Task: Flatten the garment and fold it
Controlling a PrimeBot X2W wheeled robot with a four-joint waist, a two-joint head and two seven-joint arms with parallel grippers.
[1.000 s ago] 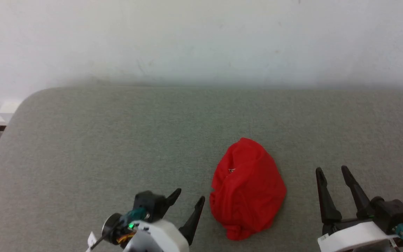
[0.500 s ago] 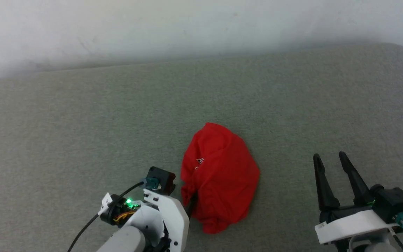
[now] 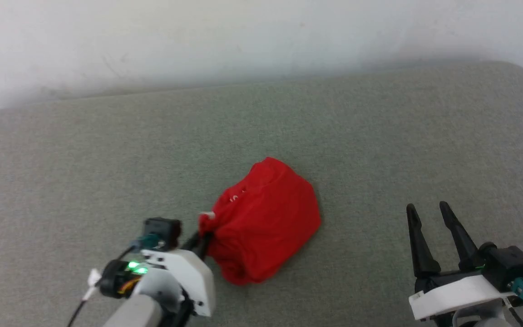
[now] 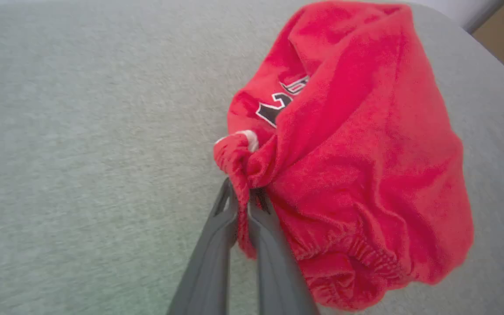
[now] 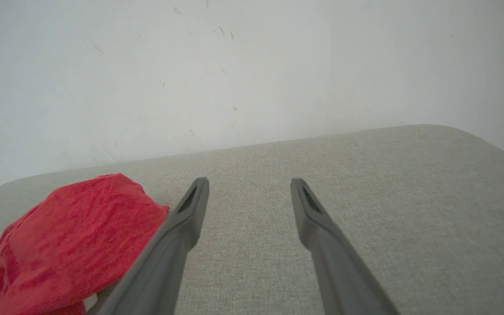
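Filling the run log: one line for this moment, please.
left gripper: shut on garment | right gripper: open, apart | garment: bunched, not flat

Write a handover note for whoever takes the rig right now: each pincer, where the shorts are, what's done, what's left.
Left pincer: shut on a bunched fold at the edge of the shorts.
Right pincer: open, empty, off to the shorts' right, not touching them.
Shorts: crumpled in a heap on the grey pad, part of the lettering showing.
Done: one grasp taken; nothing flattened.
Left: spread the shorts flat, then fold them.
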